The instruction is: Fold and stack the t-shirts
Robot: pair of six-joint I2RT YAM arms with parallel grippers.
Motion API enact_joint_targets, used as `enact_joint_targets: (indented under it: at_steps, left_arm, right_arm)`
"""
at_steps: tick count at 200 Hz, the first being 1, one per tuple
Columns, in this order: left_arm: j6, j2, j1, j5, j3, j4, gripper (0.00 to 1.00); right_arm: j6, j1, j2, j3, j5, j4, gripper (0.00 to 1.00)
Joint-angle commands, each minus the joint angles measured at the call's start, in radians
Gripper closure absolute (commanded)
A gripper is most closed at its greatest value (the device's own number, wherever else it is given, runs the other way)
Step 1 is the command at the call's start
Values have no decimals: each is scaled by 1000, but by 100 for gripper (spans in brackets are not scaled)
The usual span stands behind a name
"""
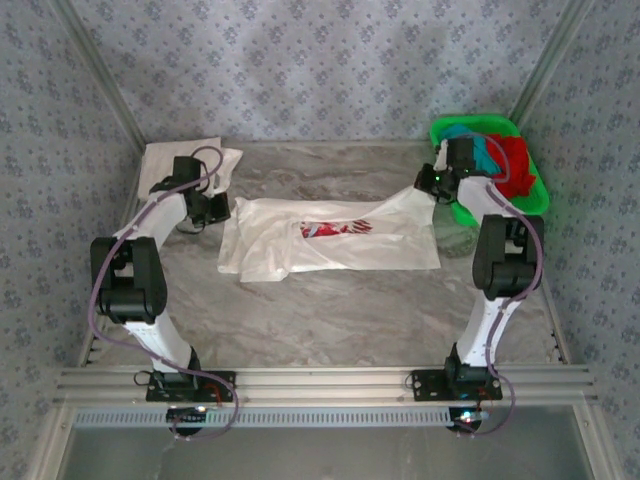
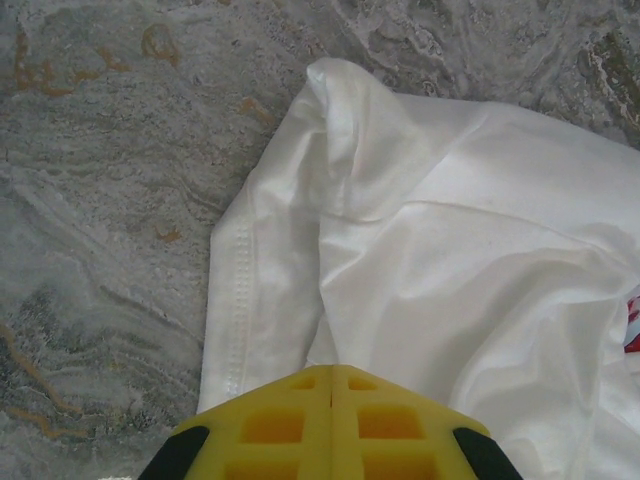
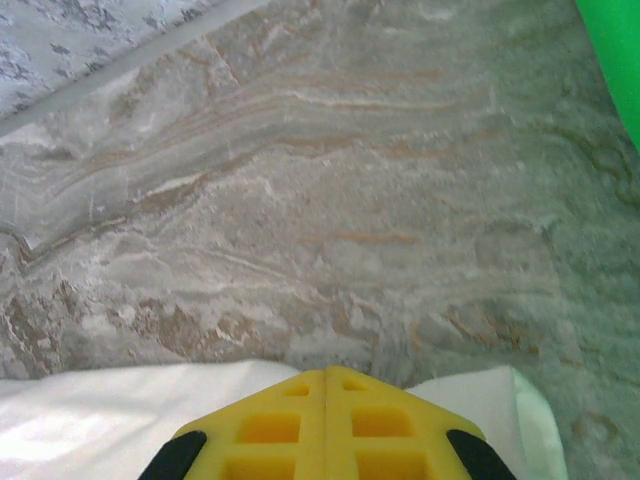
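A white t-shirt (image 1: 300,255) with a red-and-blue print lies spread across the middle of the table. My left gripper (image 1: 213,208) is at its left edge. In the left wrist view the yellow fingers (image 2: 300,420) are pressed together, and the shirt's (image 2: 450,250) folds run into the tip of the left gripper (image 2: 332,370). My right gripper (image 1: 432,182) holds the shirt's far right corner lifted. In the right wrist view the right gripper (image 3: 326,372) is shut, with white cloth (image 3: 90,420) hanging on both sides. A teal t-shirt (image 1: 485,150) and a red one (image 1: 518,160) lie in the basket.
The green plastic basket (image 1: 535,195) stands at the far right, just behind my right gripper; its wall (image 3: 615,40) shows in the right wrist view. Another white t-shirt (image 1: 175,158) lies at the far left corner. Patterned walls close in the marble table (image 1: 330,320).
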Motion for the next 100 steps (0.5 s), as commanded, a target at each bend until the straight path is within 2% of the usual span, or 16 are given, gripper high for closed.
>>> enact_joint_targets:
  at_steps: [1, 52, 100]
  left_arm:
    - [9, -13, -4, -12, -7, -4, 100]
    - [9, -14, -5, -14, -24, -3, 100]
    - [13, -4, -3, -34, -27, -2, 100]
  right_arm:
    - [6, -8, -56, -85, 31, 20, 100]
    - [65, -20, -142, -291, 22, 68, 98]
    - [72, -37, -222, -303, 24, -44, 97]
